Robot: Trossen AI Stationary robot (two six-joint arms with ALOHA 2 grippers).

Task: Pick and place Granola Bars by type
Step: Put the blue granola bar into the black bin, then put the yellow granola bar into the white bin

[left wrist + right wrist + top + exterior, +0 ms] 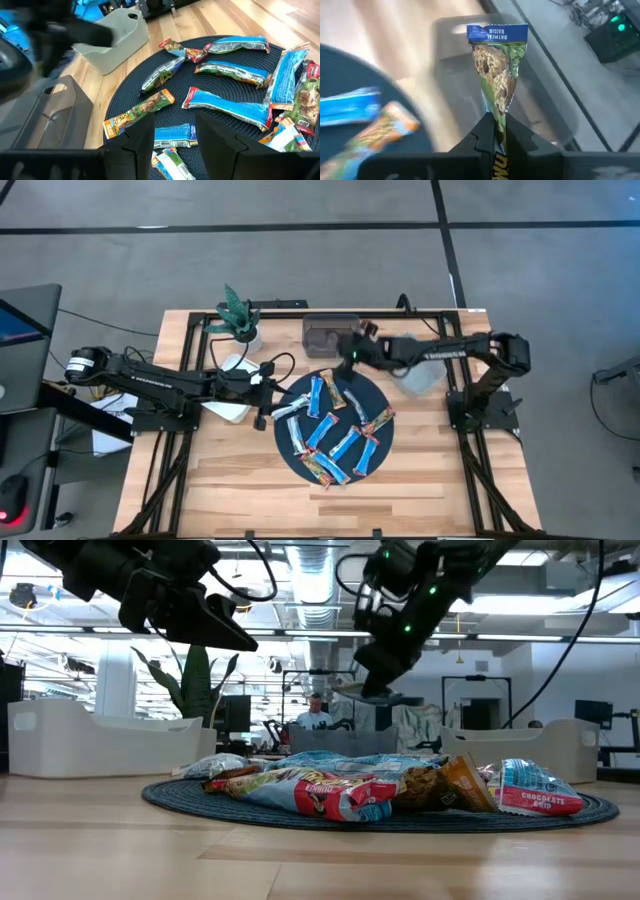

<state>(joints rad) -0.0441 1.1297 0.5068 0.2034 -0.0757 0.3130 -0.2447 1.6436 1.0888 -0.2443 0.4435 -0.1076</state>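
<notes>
A pale wooden counter (240, 480) on a dark frame stands on a grey floor (300, 260) crossed by dark lines. At its middle lies a round dark woven mat (372, 388) strewn with Granola Bars (347, 445) in blue, silvery and orange-green wrappers; from table height they form a low heap on the mat.

The right tool (496, 137) hangs above the mat's far edge, its fingers pressed together on an oatmeal raisin bar (498, 70) with a blue end and green body, which sticks straight out from the fingertips over a grey bin (328, 332). The left tool (172, 135) hovers over the mat's left rim, its fingers (141, 145) apart with nothing between them, bars lying just below.

A white bin (232, 406) sits left of the mat, another pale bin (420, 378) to the right, and a potted plant (238, 313) stands at the counter's far left corner.

Beyond the counter is an open workshop with ceiling ducts, bright lights and monitors; a person (317, 712) sits far behind.
</notes>
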